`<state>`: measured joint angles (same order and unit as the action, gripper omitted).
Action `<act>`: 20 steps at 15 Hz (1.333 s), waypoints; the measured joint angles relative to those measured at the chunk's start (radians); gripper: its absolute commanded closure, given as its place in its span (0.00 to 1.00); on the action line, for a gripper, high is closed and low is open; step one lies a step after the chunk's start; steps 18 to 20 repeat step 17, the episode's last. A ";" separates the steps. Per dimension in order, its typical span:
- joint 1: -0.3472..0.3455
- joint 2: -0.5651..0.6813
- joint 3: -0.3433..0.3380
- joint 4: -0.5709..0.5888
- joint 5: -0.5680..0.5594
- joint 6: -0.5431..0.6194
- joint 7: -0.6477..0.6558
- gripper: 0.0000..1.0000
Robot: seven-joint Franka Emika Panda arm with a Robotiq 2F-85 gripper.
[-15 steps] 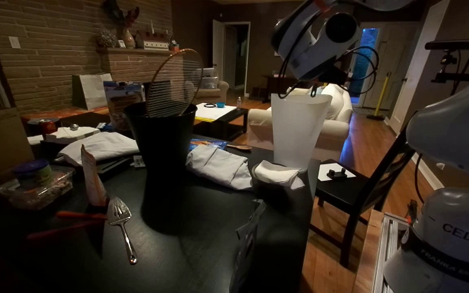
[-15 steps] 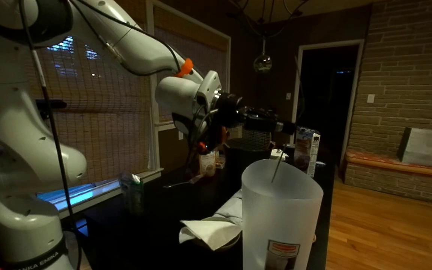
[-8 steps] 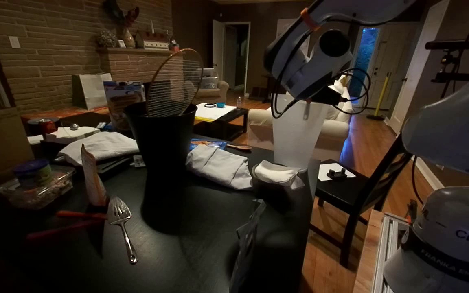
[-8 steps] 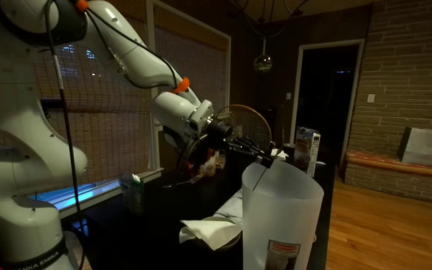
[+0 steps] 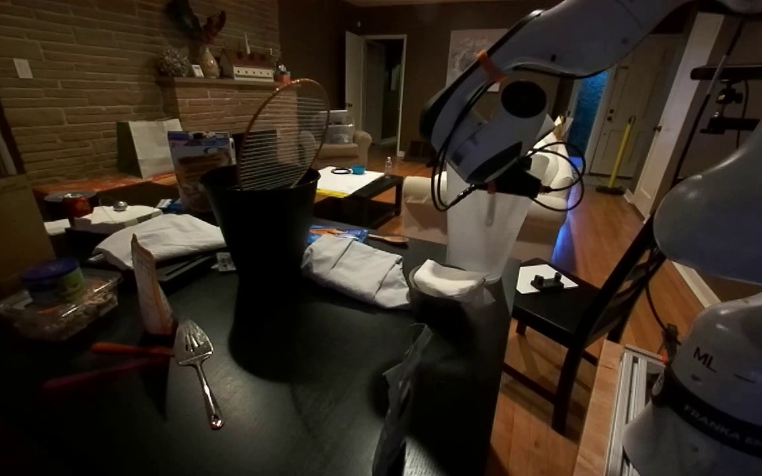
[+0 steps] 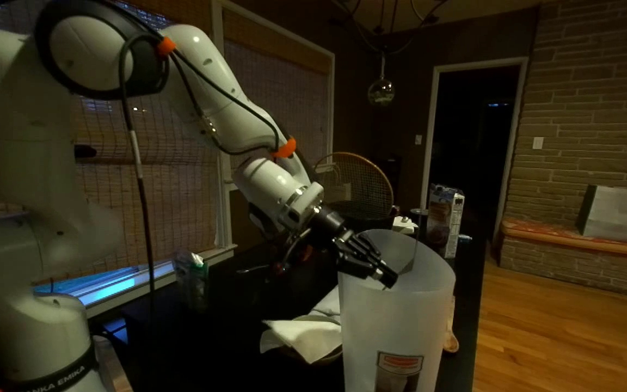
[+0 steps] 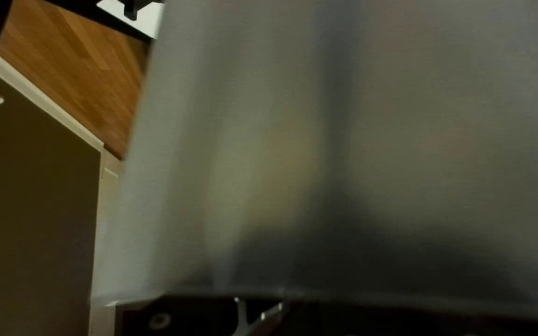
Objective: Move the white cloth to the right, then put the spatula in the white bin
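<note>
on dark table [image 5: 275,410], the white bin [image 6: 395,321] has shifted slightly as the tool [image 6: 389,276] lowered into it, seemingly still gripping the spatula [image 5: 491,206], now partly inside, so release may be near.

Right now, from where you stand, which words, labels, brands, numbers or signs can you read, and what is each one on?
"FRANKA EMIKA": black band around the robot's base.
"ML — CE": higher up the robot's base, cut off by the picture's edge.
Too small or blurred to read: label on white bin; print on box, bag and pouch.
Numbers or signs: none readable.
</note>
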<state>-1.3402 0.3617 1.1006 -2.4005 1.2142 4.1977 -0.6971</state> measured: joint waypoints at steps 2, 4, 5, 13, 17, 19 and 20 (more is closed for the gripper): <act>0.149 0.030 -0.166 0.058 0.000 -0.052 0.001 0.56; 0.299 0.032 -0.322 0.125 0.001 -0.099 0.008 0.42; 0.376 0.029 -0.402 0.154 0.002 -0.123 0.012 0.36; 0.655 -0.108 -0.598 0.249 0.001 -0.249 0.021 0.00; 0.691 -0.280 -0.512 0.212 -0.027 -0.268 0.014 0.00; 0.691 -0.280 -0.512 0.212 -0.027 -0.268 0.014 0.00; 0.691 -0.280 -0.512 0.212 -0.027 -0.268 0.014 0.00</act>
